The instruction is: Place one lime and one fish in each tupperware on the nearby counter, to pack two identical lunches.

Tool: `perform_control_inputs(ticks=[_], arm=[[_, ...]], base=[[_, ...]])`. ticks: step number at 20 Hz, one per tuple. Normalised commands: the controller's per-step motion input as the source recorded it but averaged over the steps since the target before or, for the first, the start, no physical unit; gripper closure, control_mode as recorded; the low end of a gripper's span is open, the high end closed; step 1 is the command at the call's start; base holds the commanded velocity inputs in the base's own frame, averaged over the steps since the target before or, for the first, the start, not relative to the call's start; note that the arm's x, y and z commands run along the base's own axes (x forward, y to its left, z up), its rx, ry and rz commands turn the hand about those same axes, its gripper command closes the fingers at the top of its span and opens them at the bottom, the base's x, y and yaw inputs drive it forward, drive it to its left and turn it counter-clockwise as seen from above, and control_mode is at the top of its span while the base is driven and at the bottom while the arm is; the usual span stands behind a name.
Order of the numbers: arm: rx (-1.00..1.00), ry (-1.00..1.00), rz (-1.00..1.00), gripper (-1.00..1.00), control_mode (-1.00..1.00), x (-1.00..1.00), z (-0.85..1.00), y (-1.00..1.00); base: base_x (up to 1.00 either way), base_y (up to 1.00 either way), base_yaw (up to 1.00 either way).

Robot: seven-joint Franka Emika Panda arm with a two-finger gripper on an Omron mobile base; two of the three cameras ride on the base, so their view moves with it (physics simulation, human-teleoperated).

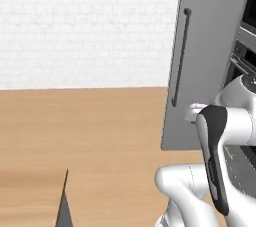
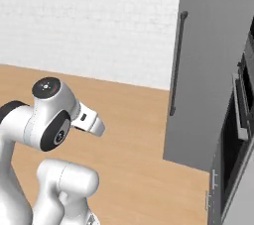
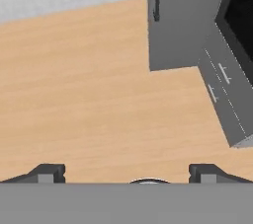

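Starting at the left, I have a white brick wall [image 1: 85, 26] and, below it, a broad light-brown wood-grain surface [image 1: 90, 131]. I read that as floor, since the tall cabinet seems to stand on it. At the lower left of the left base view a dark wedge [image 1: 63, 206] borders a paler wood patch [image 1: 25, 201]. That patch could be the edge of the counter, but I cannot tell for sure. I also cannot yet say where the lime, fish and tupperware lie.

In the middle, the arm [image 1: 215, 161] is folded up close to the base. In the hand view my gripper [image 3: 127, 174] hangs over bare wood with its fingertips [image 3: 47, 172] spread wide and nothing between them.

To the right stands the tall grey cabinet [image 1: 210, 46] with its slim bar handle [image 1: 181, 56]. Beyond it are a dark oven [image 2: 238, 135] and low drawer fronts [image 3: 225, 90].

The counter itself is fixed and rigid, so I would only set things down onto it. I expect a lime to be small, firm and inclined to roll, so I would pinch it squarely across its middle. A fish is likely softer, longer and slick, so I would grip it gently across the thickest part of the body. The tupperware is probably light and may skid if nudged, so I would lower each item in from above.
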Motion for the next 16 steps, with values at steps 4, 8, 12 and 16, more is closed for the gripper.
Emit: perform_control_inputs(ticks=[4,8,12,16], arm=[[0.00,0.00,0.00,-1.00,1.00,0.00,0.00,0.00],[0.00,0.00,0.00,-1.00,1.00,0.00,0.00,0.00],[0.00,0.00,0.00,-1.00,1.00,0.00,0.00,0.00],[0.00,0.00,0.00,-1.00,1.00,0.00,0.00,0.00]], base=[[1.00,0.11,0.38],[1.00,0.06,0.33],[1.00,0.20,0.27],[1.00,0.21,0.26]])
